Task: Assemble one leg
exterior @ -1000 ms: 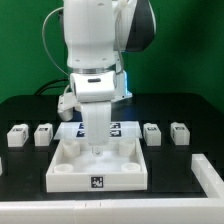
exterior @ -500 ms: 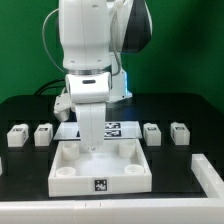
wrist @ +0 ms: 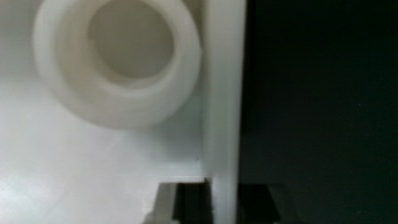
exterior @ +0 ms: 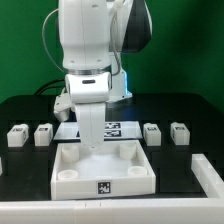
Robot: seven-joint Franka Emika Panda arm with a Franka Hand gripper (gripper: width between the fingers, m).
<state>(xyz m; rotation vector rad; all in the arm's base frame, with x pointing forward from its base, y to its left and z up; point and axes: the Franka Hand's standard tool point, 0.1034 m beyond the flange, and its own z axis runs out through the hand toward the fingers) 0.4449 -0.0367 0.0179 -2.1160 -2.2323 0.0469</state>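
Four small white legs with tags stand in a row on the black table: two at the exterior view's left and two at its right. The large white square tray-like piece lies in the middle, with a tag on its front wall. My gripper reaches down onto the tray's far wall a little left of its middle. In the wrist view my gripper has a dark finger on each side of the thin white wall, shut on it. A round corner socket lies beside it.
The marker board lies flat behind the tray. A white straight-sided piece sits at the front edge on the exterior view's right. The arm's body hides the table's far middle.
The arm has shifted toward the exterior view's left, and the tray has slid slightly toward the front and right with my gripper on its wall. The legs have not moved.
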